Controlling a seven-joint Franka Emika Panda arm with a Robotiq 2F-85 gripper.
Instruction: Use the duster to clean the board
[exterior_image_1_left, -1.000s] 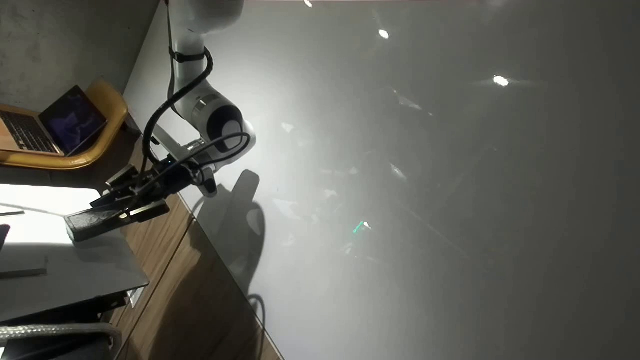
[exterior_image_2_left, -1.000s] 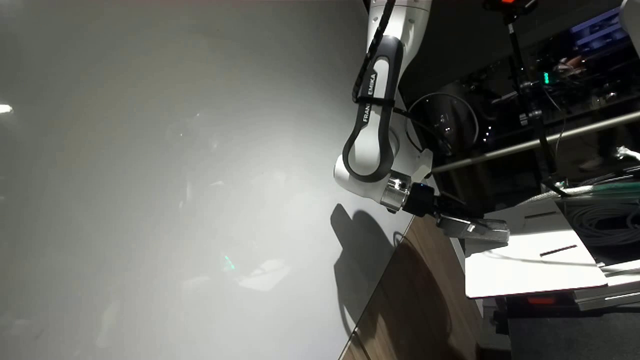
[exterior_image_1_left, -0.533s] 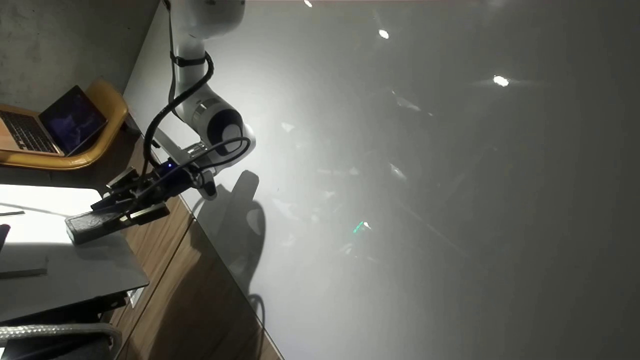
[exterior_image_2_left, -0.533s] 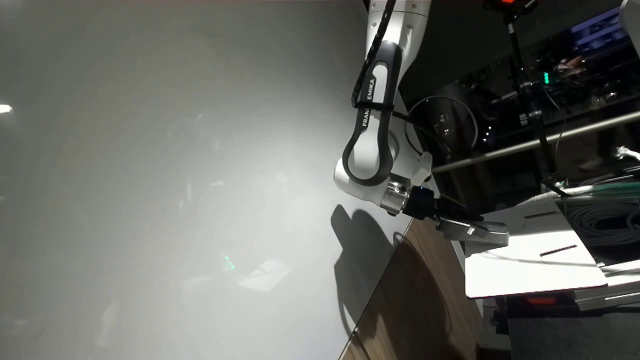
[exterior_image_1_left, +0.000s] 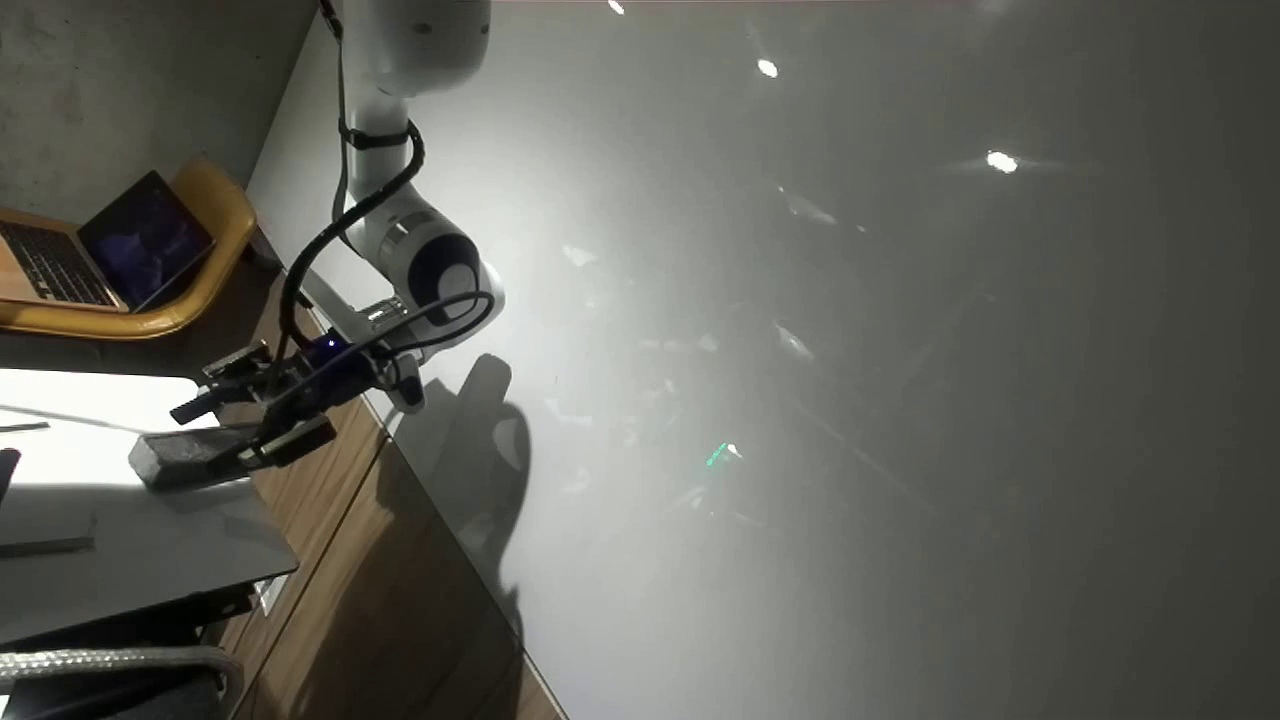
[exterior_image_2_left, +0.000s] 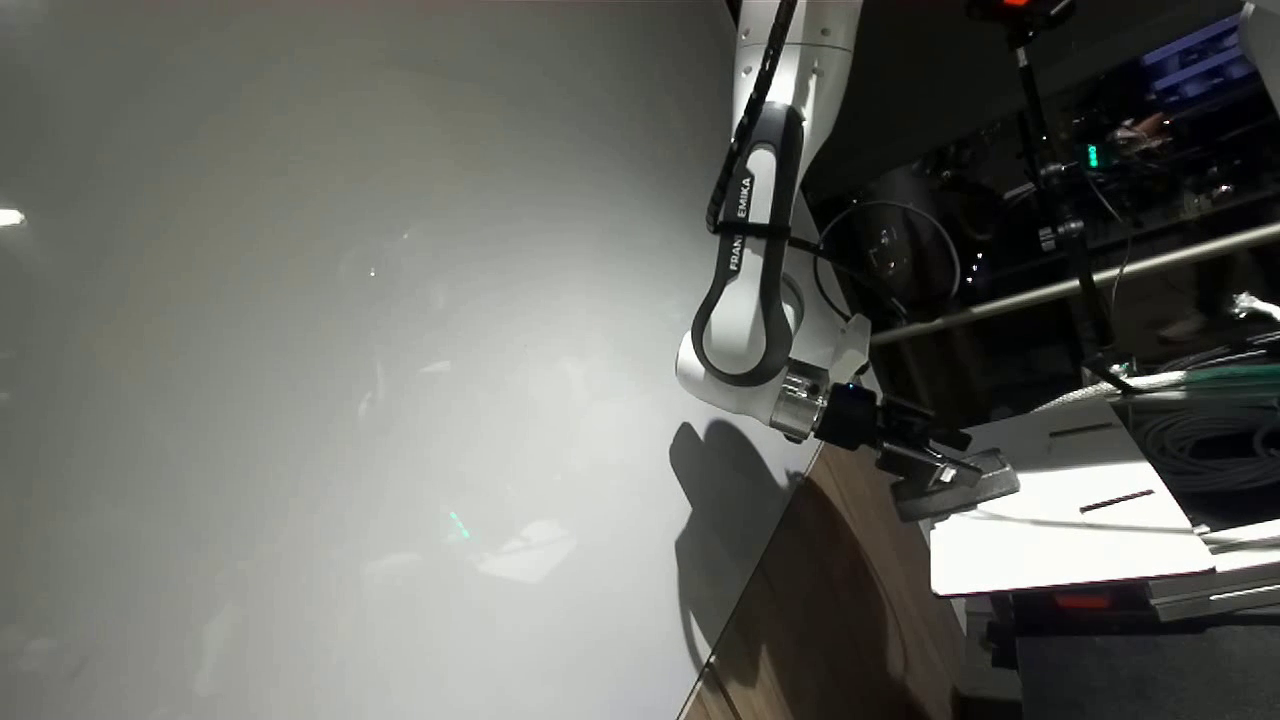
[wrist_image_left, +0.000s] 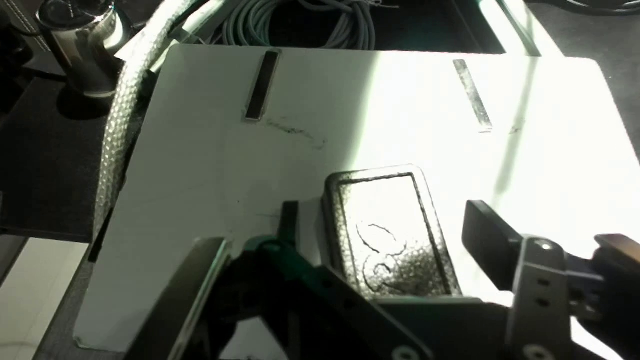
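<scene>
I am seeing claw (wrist_image_left: 383, 220) gaping wide, holding nothing | duster (wrist_image_left: 390, 230) lying on counter (wrist_image_left: 200, 150) within its span | likely handling light, stiff | grip belonging on long sides, wrist-view 9 and 3 o'clock

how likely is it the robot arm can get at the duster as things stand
Probably yes: in the wrist view the tool stands open and appears to straddle the duster, with nothing visible in the way. Its exact height is hard to judge.
</scene>
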